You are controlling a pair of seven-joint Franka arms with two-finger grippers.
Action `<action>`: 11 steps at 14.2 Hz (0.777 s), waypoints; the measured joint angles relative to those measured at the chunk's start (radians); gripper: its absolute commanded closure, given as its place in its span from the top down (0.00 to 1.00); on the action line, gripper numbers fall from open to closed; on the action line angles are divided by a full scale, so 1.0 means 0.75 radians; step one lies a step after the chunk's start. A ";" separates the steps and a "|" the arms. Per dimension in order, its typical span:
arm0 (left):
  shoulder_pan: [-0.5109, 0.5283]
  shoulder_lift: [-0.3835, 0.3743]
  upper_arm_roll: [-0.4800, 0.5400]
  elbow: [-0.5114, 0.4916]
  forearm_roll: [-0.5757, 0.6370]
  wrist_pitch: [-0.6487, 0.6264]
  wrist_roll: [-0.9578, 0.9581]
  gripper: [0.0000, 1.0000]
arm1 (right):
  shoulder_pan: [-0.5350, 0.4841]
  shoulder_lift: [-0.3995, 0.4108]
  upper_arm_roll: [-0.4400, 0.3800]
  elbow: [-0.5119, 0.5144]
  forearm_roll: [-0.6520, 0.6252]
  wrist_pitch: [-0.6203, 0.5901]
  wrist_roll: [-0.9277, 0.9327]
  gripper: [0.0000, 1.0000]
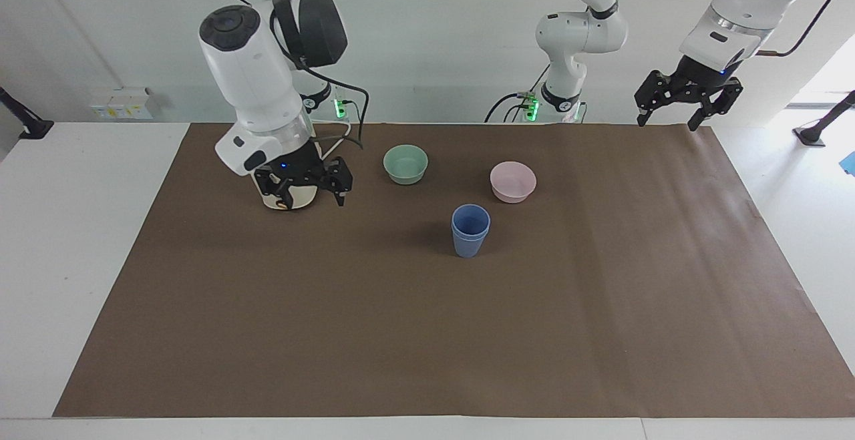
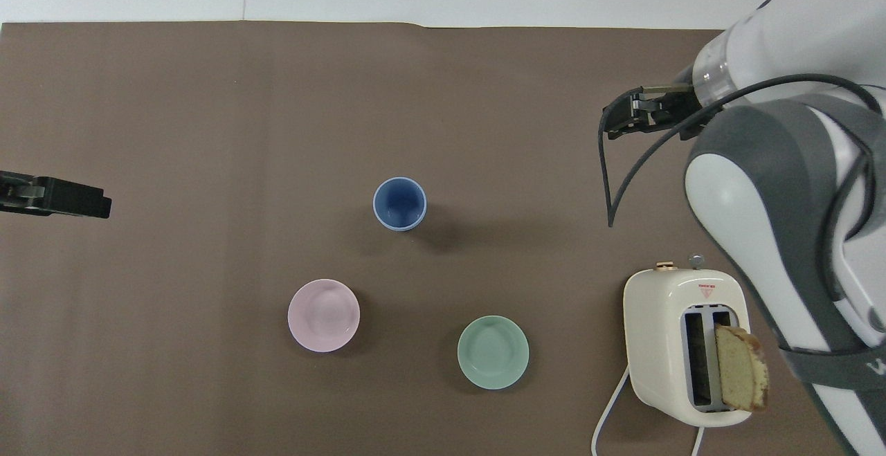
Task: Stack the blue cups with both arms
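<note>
The two blue cups (image 1: pixel 470 230) stand upright, one nested in the other, in the middle of the brown mat; from above they show as one blue rim (image 2: pixel 399 203). My right gripper (image 1: pixel 305 187) is open and empty, raised over the mat in front of the toaster; in the overhead view the right gripper (image 2: pixel 626 111) is well off to the right arm's side of the cups. My left gripper (image 1: pixel 688 103) is open and empty, held high over the mat's edge at the left arm's end; only its tip (image 2: pixel 55 196) shows from above.
A green bowl (image 1: pixel 405 163) (image 2: pixel 493 351) and a pink bowl (image 1: pixel 513 181) (image 2: pixel 323 315) sit nearer to the robots than the cups. A cream toaster (image 2: pixel 685 344) with a bread slice stands toward the right arm's end. The brown mat (image 1: pixel 427 333) covers the table.
</note>
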 measured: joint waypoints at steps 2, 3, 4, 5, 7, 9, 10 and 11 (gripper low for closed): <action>0.000 0.000 0.000 0.000 0.000 0.000 0.000 1.00 | -0.042 -0.041 -0.002 0.000 -0.007 -0.053 -0.051 1.00; 0.000 0.000 0.000 0.000 0.000 0.000 0.000 1.00 | -0.063 -0.056 -0.004 0.000 -0.009 -0.075 -0.079 1.00; 0.000 0.000 0.000 0.000 0.000 0.000 0.000 1.00 | -0.084 -0.069 -0.007 0.000 -0.011 -0.093 -0.115 1.00; 0.000 0.000 0.000 0.000 0.000 0.000 0.000 1.00 | -0.105 -0.081 -0.013 0.000 -0.011 -0.109 -0.154 1.00; 0.000 0.000 0.000 0.000 0.000 0.000 0.000 1.00 | -0.136 -0.106 -0.028 0.001 -0.011 -0.133 -0.200 1.00; 0.000 0.000 0.000 0.000 0.000 0.000 0.000 1.00 | -0.146 -0.138 -0.045 0.000 -0.011 -0.144 -0.209 1.00; 0.000 0.000 0.000 0.000 0.000 0.000 0.000 1.00 | -0.146 -0.157 -0.046 0.000 -0.011 -0.166 -0.209 1.00; 0.000 0.000 0.000 0.000 0.000 0.000 0.000 1.00 | -0.145 -0.177 -0.044 -0.001 -0.011 -0.197 -0.209 1.00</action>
